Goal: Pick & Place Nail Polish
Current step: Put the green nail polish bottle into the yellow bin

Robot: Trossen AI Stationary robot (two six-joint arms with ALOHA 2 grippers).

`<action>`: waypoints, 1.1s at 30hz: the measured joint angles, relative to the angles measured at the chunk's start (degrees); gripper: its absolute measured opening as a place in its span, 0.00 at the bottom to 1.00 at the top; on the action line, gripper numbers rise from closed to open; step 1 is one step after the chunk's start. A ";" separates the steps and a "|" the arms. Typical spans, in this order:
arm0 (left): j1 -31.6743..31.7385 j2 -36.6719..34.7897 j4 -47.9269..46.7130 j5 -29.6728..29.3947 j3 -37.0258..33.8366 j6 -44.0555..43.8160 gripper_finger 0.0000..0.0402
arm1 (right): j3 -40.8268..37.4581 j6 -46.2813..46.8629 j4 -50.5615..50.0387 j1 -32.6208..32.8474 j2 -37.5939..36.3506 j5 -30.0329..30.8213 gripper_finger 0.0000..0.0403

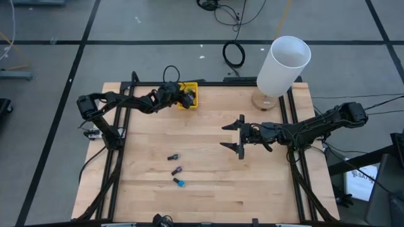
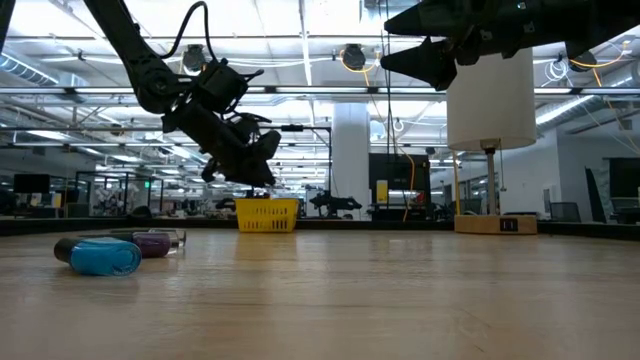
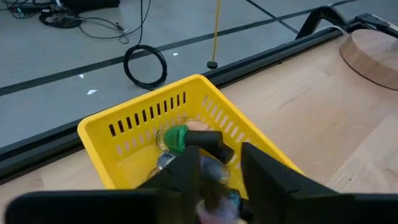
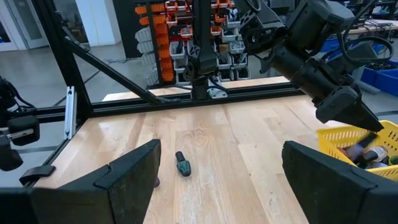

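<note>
My left gripper [image 3: 221, 171] over yellow bin [image 3: 134, 127], pinching nail polish bottle [image 3: 214, 198] for drop; right gripper [image 1: 240, 137] spread wide, waiting mid-table.

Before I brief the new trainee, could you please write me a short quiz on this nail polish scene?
1. How many nail polish bottles lie loose on the table, outside the bin?
2. True or false: the right tool is shut on a bottle.
3. What is the left tool poised over? A. the loose bottles B. the yellow bin C. the right tool

Key
1. Three.
2. False: it is open and holds nothing, raised over the middle of the table.
3. B.
</note>
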 joint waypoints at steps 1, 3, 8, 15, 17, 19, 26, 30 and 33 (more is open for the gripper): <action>0.00 0.00 -0.01 0.02 0.00 -0.01 0.32 | 0.00 -0.04 0.00 0.00 0.00 0.00 0.79; 0.00 0.00 -0.11 -0.02 0.02 0.02 0.40 | 0.00 -0.40 0.00 0.00 0.00 0.00 0.79; 0.02 -0.39 -0.37 2.46 0.02 4.83 0.57 | 0.00 -0.41 0.00 0.00 0.00 0.00 0.79; -6.04 -10.19 -9.74 9.46 0.11 20.07 0.63 | 0.00 -0.40 0.00 0.00 0.00 0.00 0.79; -9.60 -14.31 -15.04 8.16 0.11 21.64 0.64 | 0.00 -0.41 -0.02 0.00 0.00 0.00 0.79; -13.90 -18.48 -21.08 6.53 0.11 20.08 0.64 | 0.00 -0.41 -0.02 0.00 0.00 0.00 0.79; -31.88 -24.36 -53.13 0.28 6.98 5.44 0.64 | 0.00 -0.39 0.00 -0.15 0.00 0.09 0.79; -42.39 -20.52 -60.38 -2.38 8.70 -0.69 0.64 | 0.00 0.13 0.02 -0.28 0.00 0.15 0.79; -48.05 -16.78 -61.25 -0.74 8.68 -4.28 0.64 | 0.00 0.80 0.04 -0.28 0.00 0.12 0.79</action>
